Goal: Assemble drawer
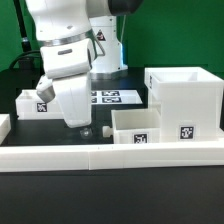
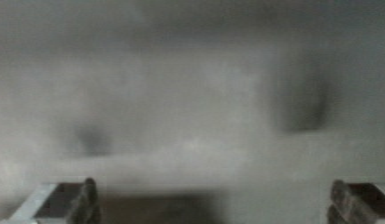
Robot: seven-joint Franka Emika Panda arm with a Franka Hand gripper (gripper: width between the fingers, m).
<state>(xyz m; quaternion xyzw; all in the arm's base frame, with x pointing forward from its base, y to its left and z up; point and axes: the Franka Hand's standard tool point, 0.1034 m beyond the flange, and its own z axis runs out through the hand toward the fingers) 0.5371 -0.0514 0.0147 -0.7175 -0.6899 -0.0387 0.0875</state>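
Note:
The tall white housing [image 1: 186,96] stands at the exterior view's right, with a tag low on its front. One knobbed tray [image 1: 137,124] lies to the left of it, its knob [image 1: 106,130] pointing to the exterior view's left. The second tray [image 1: 32,102] lies at the left, partly hidden behind my arm. My gripper [image 1: 76,120] hangs low over the table between the two trays, close to the left one. In the wrist view my gripper [image 2: 215,205] is open, its fingertips [image 2: 73,200] wide apart. Everything beyond them is a grey blur.
The marker board [image 1: 110,97] lies flat behind my gripper, near the robot base. A low white border wall [image 1: 120,153] runs along the front of the work area, just in front of the knobbed tray.

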